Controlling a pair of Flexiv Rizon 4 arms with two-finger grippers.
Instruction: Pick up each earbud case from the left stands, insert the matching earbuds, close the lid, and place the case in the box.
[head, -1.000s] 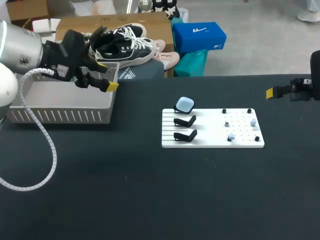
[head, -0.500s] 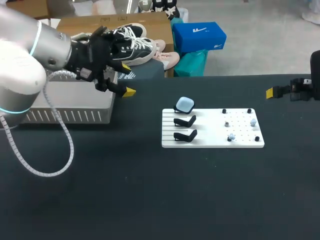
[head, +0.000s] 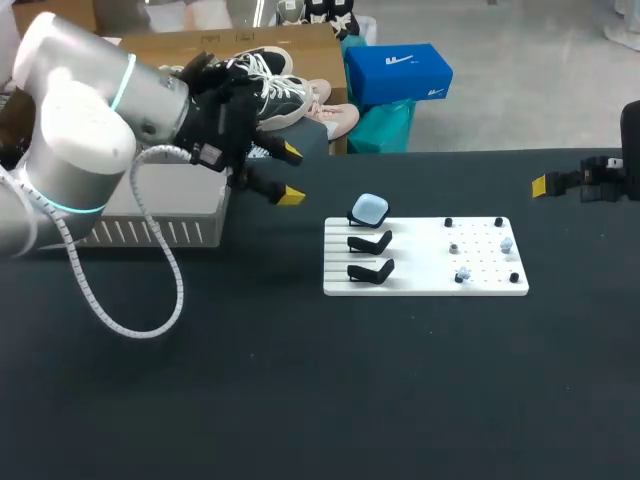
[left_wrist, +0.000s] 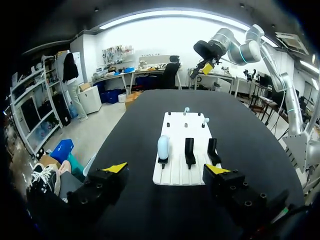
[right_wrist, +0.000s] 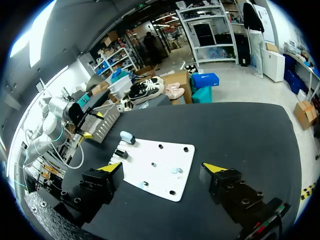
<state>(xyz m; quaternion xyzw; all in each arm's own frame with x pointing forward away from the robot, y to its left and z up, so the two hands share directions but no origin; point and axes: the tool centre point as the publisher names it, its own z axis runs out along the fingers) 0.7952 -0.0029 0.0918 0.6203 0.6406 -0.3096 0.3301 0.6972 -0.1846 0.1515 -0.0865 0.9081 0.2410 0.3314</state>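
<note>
Claws spread above a dark table (head: 300, 400): the left claw (head: 291, 174), fingers wide apart and holding nothing, hangs just off the corner of the white slatted box (head: 150, 232). The one pale-blue earbud case (head: 369, 209) left on the stands lies ahead of it and lower, near but not within its grasp. From the left wrist, the case stands upright on the end stand, straight ahead of the gap between the fingers. Two empty black stands (head: 370, 257) sit just beside it, off to one side of that line. The right claw (right_wrist: 162, 167), equally spread and empty, hovers well apart from the white board (head: 420, 270). The small earbuds (head: 506, 244) sit on the board's pegged half, ahead of and below this claw.

The step in hand appears to be fetching this case. To do it cleanly, the left claw should come down with its fingers straddling the case, one on each broad face. It should stay clear of the neighbouring empty stand, close only once both pads are level with the shell's middle, then lift straight up off the cradle. The shell looks smooth and rounded, so an off-centre pinch could squirt it loose. Keeping the lid side reachable should ease the earbud loading.
</note>
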